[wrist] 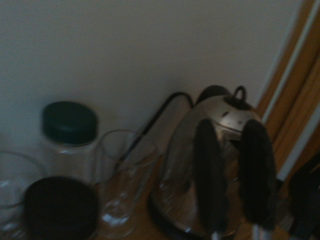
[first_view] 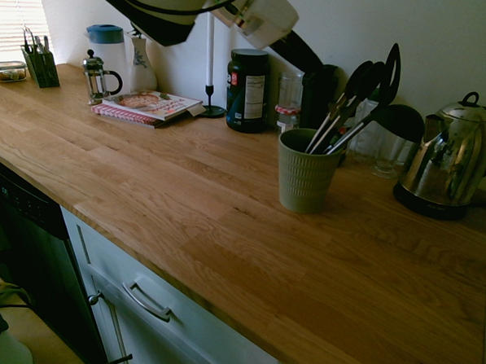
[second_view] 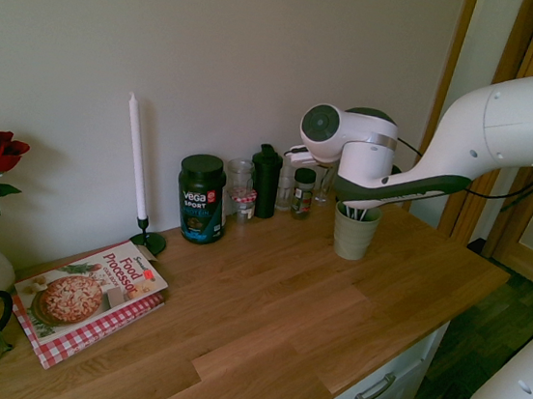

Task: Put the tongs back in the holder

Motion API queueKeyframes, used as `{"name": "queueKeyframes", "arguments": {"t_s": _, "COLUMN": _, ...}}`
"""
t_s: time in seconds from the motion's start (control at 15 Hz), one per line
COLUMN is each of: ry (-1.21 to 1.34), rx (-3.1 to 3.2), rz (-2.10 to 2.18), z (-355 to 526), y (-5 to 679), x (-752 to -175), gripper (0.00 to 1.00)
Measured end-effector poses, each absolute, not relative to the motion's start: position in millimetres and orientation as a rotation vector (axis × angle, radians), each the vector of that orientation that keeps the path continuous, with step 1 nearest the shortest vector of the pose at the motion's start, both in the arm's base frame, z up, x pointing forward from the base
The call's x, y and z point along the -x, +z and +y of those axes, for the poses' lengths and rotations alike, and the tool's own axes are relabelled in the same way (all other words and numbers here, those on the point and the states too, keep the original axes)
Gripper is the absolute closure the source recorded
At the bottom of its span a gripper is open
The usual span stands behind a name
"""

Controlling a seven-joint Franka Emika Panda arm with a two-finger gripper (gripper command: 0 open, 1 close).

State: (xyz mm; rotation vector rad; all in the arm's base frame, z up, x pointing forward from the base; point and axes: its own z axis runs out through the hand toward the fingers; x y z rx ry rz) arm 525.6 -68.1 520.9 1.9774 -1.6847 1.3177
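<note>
Tongs [first_view: 345, 102]: long, slim, grey metal arms ending in black rounded tips. They stand tips-up inside the holder [first_view: 305, 172], leaning toward the kettle [first_view: 446, 156], among other black-handled utensils. The wrist view shows the two black tips [wrist: 210, 180] close up, blurred, in front of the kettle's steel body.

Holder: sage-green ribbed cylinder without a handle, upright on the wooden countertop [first_view: 185, 203], toward its back and well clear of the front edge.

Left to right in the first exterior view: a small dark green caddy [first_view: 41, 64] in the far corner by the window blind; a glass French press [first_view: 96, 78]; a cookbook [first_view: 145, 106] lying flat on a red-checked one; a white candle [first_view: 209, 58] in a dark stand; a dark tub with a printed label [first_view: 248, 90]; clear glass jars near the wall; the holder; then the polished steel kettle on a black base at the right. The front half of the counter is bare plank-grain wood, smooth and warm brown, with white drawers below.

Gripper [second_view: 301, 153]: it hangs above and behind the holder, near the wall, apart from the tongs. Its fingers are not clear in any view; I cannot tell whether they stand apart or together.
</note>
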Motion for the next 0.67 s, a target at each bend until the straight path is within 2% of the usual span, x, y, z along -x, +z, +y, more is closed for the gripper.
{"name": "queueKeyframes", "arguments": {"t_s": 0.27, "ry": 0.996, "rx": -2.243, "rz": -1.589, "z": -11.5, "y": 505.7, "x": -497.4, "gripper": 0.00}}
{"name": "queueKeyframes", "arguments": {"t_s": 0.47, "ry": 0.749, "rx": -2.424, "rz": -1.501, "z": 2.7, "y": 473.8, "x": -479.0, "gripper": 0.00}}
{"name": "queueKeyframes", "arguments": {"t_s": 0.67, "ry": 0.506, "rx": -2.613, "rz": -1.382, "z": 9.8, "y": 472.1, "x": -462.0, "gripper": 0.00}}
